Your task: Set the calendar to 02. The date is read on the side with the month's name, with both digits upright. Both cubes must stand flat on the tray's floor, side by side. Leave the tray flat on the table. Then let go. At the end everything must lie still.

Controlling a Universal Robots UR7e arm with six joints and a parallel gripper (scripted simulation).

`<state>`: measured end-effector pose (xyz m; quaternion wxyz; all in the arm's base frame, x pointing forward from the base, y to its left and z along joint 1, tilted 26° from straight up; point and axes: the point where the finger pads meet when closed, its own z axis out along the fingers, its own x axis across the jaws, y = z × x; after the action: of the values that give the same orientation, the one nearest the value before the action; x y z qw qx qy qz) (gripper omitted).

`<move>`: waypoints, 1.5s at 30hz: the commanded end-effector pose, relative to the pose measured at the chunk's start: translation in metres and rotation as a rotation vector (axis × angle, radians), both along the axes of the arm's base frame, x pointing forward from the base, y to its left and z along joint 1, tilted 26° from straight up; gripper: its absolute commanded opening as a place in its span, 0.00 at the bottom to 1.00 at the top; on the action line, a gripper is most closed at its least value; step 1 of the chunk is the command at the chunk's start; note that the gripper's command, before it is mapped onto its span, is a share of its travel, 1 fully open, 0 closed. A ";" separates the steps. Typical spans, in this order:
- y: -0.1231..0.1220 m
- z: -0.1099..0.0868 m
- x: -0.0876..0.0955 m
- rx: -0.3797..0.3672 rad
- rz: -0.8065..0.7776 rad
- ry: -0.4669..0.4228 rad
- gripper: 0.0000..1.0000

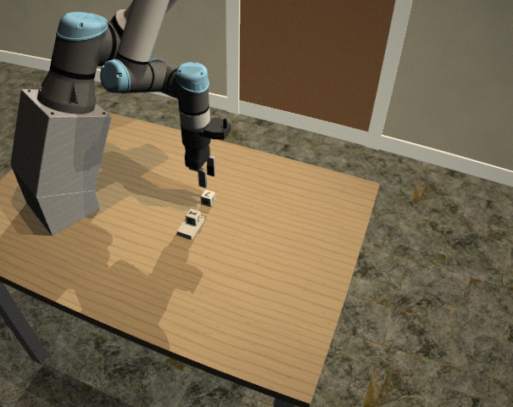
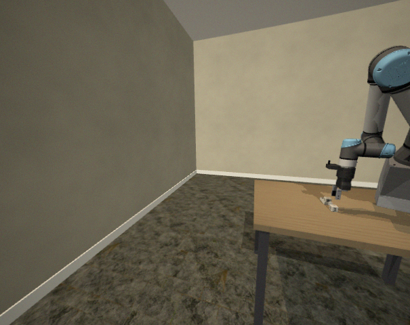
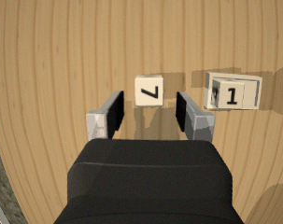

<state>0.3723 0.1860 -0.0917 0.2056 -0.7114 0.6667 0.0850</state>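
My gripper (image 1: 207, 180) (image 2: 335, 196) (image 3: 149, 104) is open and empty, with its fingers above the table and higher than the cubes. A loose white cube (image 1: 208, 198) (image 2: 333, 208) (image 3: 148, 91) lies flat on the table outside the tray. Its top shows a 7 turned sideways; in the wrist view it appears ahead of the gap between the fingers. A second white cube (image 1: 193, 217) (image 2: 327, 200) (image 3: 231, 94) sits in the small white tray (image 1: 185, 233) (image 3: 250, 96), toward the loose cube's end, with a 1 on top. The tray lies on the table. No month's name is readable.
The wooden table (image 1: 270, 245) (image 2: 285, 206) (image 3: 48, 93) carries the arm's grey pedestal (image 1: 68, 158) (image 2: 401, 185) on one side. The tray's bare part is at the end away from the loose cube. Arm shadows fall across the table.
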 end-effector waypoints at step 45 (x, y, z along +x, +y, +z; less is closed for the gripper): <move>-0.007 0.015 -0.002 0.003 -0.018 0.008 1.00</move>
<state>0.3696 0.1794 -0.0772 0.2051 -0.7092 0.6690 0.0861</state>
